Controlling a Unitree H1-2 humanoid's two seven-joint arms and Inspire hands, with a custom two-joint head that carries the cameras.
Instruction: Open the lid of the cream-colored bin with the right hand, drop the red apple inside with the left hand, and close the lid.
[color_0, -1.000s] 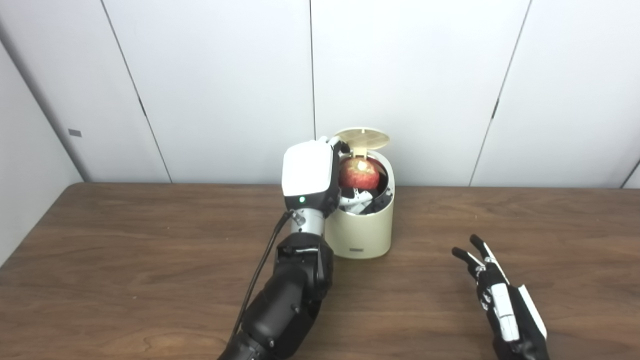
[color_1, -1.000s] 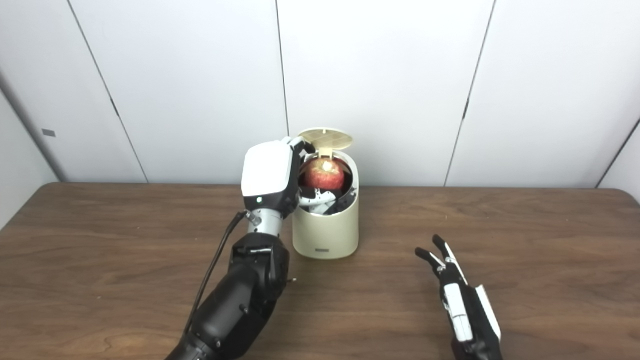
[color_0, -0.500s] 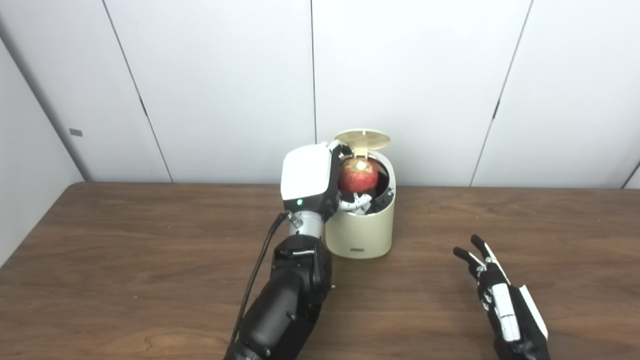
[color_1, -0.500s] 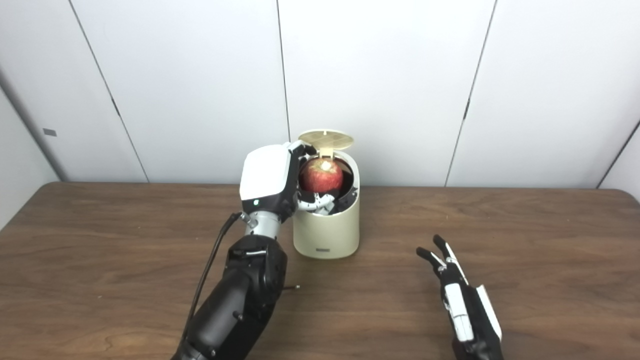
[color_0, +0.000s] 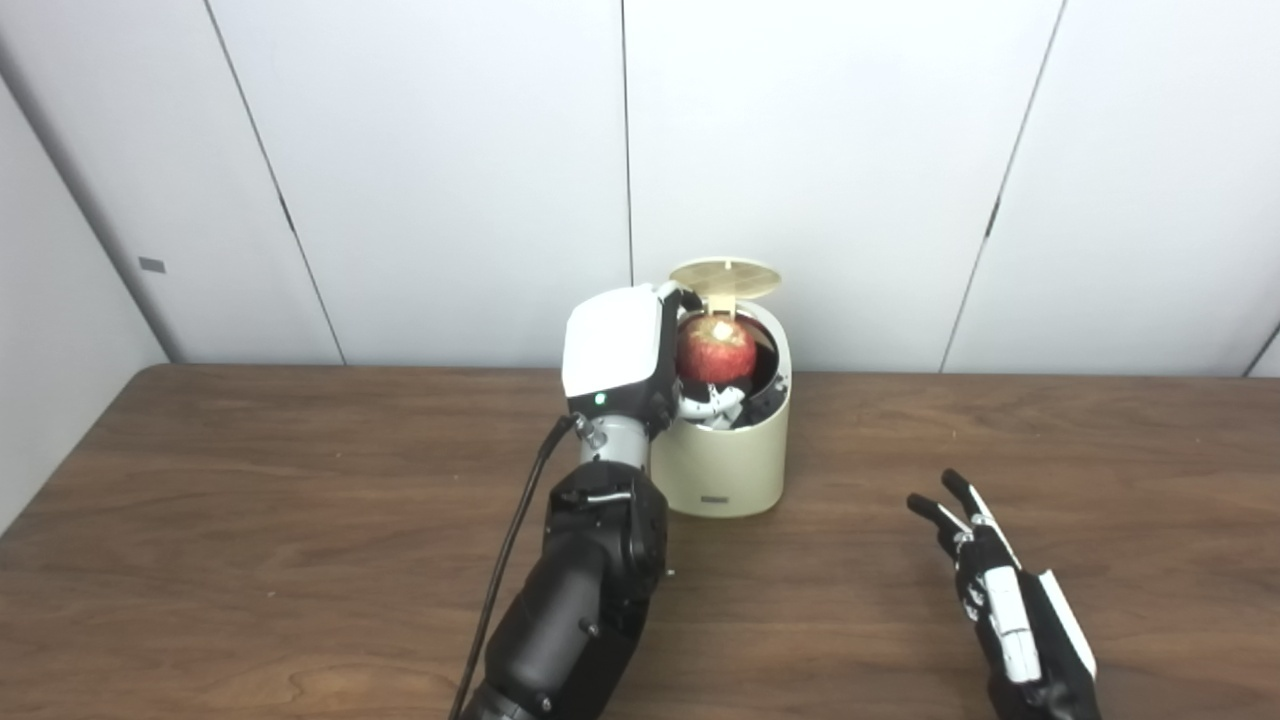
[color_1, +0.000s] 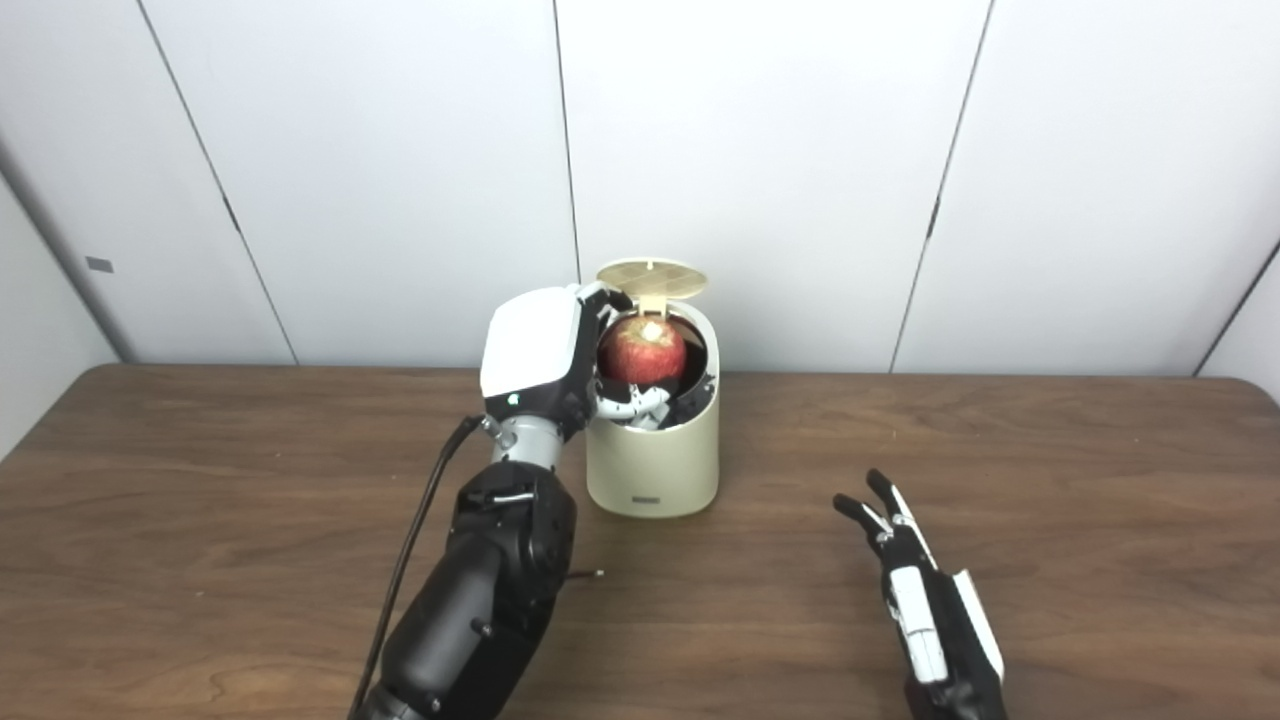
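The left hand (color_0: 640, 365) is cupping the red apple (color_0: 716, 351) with curled fingers over the cream-colored bin (color_0: 722, 450) near the table's (color_0: 250, 500) far edge, risking knocking the raised lid (color_0: 726, 279) shut, while the right hand (color_0: 1010, 610) is hovering spread and empty.

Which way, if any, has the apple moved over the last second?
Yes, slightly: the apple, held by the left hand, sits a little lower in the mouth of the bin, which has stayed put on the table.

apple (color_0: 715, 351) over bin (color_0: 725, 455) mouth
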